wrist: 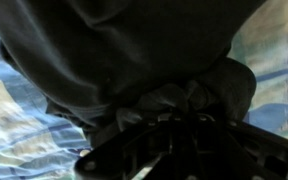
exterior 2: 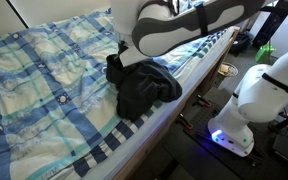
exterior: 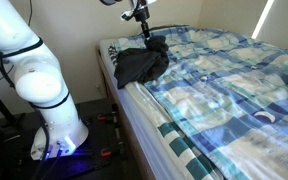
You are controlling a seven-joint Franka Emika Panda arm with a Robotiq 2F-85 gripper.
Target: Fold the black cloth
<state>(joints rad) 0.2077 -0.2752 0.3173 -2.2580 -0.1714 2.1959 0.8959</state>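
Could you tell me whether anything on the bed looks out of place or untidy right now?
The black cloth is bunched in a crumpled heap at the edge of the bed rather than lying flat. One peak stands raised where the gripper seems to pinch it. Nothing else stands out.

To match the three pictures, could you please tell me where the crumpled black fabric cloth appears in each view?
In an exterior view: the crumpled black fabric cloth sits upper centre, on a corner of the blue-and-white checked bedspread.
In an exterior view: centre, at the bedspread's edge.
Wrist view: it fills the top and middle.
Shared landmark: that bedspread, at the left edge in the wrist view.
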